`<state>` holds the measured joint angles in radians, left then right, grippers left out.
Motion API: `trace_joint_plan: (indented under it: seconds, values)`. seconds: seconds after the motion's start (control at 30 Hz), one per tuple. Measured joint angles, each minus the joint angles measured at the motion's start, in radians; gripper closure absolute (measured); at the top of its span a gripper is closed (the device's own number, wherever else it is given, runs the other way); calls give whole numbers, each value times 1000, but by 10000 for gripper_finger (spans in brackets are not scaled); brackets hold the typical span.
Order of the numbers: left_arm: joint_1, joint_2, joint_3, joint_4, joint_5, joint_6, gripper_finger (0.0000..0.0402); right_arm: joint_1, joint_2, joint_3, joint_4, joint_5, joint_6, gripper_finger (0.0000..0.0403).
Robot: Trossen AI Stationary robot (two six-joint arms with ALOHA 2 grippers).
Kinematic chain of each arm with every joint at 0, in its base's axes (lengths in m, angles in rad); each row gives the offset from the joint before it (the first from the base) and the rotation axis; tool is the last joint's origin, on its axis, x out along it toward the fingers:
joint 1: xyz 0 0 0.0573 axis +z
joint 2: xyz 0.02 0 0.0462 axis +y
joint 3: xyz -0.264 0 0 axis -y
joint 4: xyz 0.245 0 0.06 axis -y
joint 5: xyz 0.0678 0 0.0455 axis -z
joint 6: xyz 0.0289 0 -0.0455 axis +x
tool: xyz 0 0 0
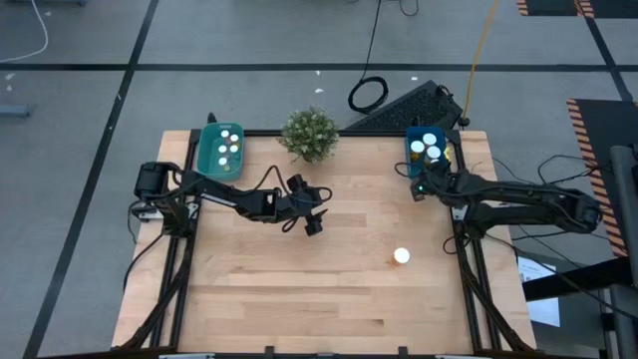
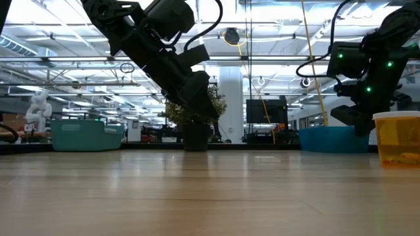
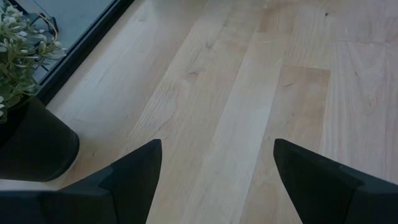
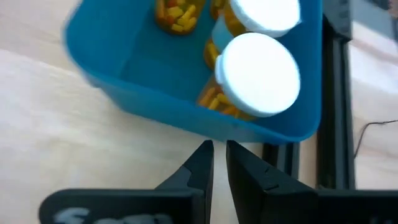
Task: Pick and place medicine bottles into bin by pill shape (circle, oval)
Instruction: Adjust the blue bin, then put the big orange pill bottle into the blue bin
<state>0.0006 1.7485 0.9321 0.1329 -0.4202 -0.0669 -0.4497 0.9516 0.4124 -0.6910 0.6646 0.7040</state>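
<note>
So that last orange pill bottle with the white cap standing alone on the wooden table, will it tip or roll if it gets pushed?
The orange pill bottle with the white cap stands upright, so a high push would probably tip it. Being cylindrical, it would likely roll once down. It looks only partly filled in the low view, so it is probably light.

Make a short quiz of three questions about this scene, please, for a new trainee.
1. True or false: the left pincer is open over bare wood.
2. How many medicine bottles stand loose on the light wooden table?
3. Which tray is next to the right pincer? A) the teal plastic tray B) the blue plastic tray C) neither

Key
1. True; its fingers are apart with nothing between them.
2. One, the small white-capped orange medicine bottle, nearer the right arm.
3. B; the pincer sits just outside its wall, fingers nearly together.
</note>
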Motion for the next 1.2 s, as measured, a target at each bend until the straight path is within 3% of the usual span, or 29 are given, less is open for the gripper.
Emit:
trace_joint_plan:
  seconds: [0.27,0.43,0.73,0.93,1.2]
  values:
    - [0,0,0,0,0,0,92,72,-44,57,-121,-129,84,365]
    - [-5,0,0,-1,0,-8,92,146,-63,83,-138,-290,99,365]
    - [-12,0,0,-4,1,-24,92,380,-90,144,-150,-533,176,365]
    - [-40,0,0,-5,1,-53,92,600,-92,194,-123,-520,251,365]
    - [-97,0,0,-3,2,-103,92,928,-91,245,-68,-310,339,365]
